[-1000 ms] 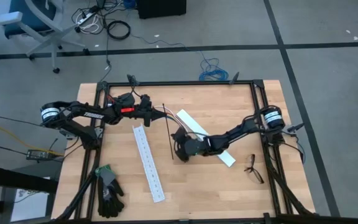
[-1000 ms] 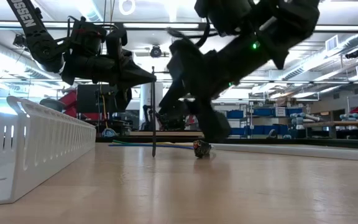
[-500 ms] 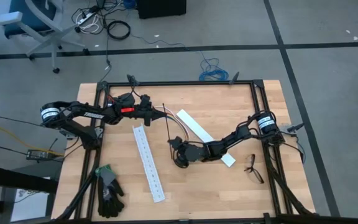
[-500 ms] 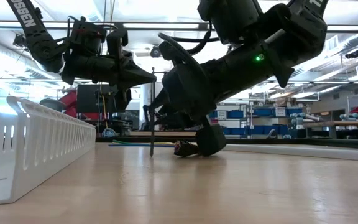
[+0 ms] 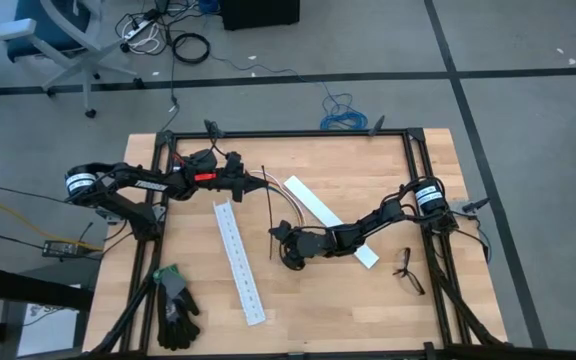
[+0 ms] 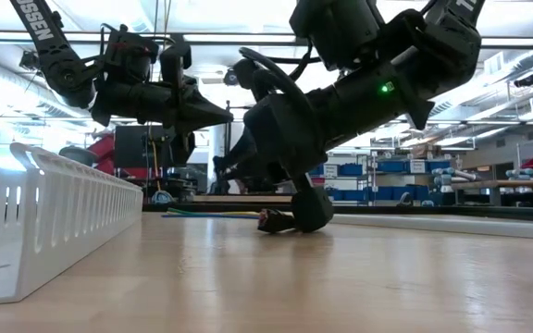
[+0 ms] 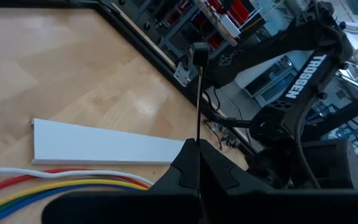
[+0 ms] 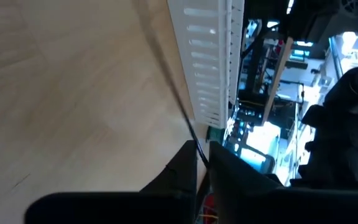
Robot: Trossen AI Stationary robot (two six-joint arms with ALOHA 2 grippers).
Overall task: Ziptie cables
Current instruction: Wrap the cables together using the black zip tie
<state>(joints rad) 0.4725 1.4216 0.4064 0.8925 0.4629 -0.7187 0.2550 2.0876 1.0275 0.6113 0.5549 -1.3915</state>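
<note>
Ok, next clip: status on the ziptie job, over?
Left gripper shut on ziptie. Right gripper, low at the table, shut on its far end. Cables lie beside, untied.

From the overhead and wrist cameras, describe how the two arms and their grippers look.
Both arms are dark, jointed links. The left arm has a white-banded cylindrical joint, white lettering and a red patch by its left gripper. The right arm has a matching banded joint, loose cables, white TROSSEN lettering and a green light near its right gripper. The fingers are black and tapering.
</note>
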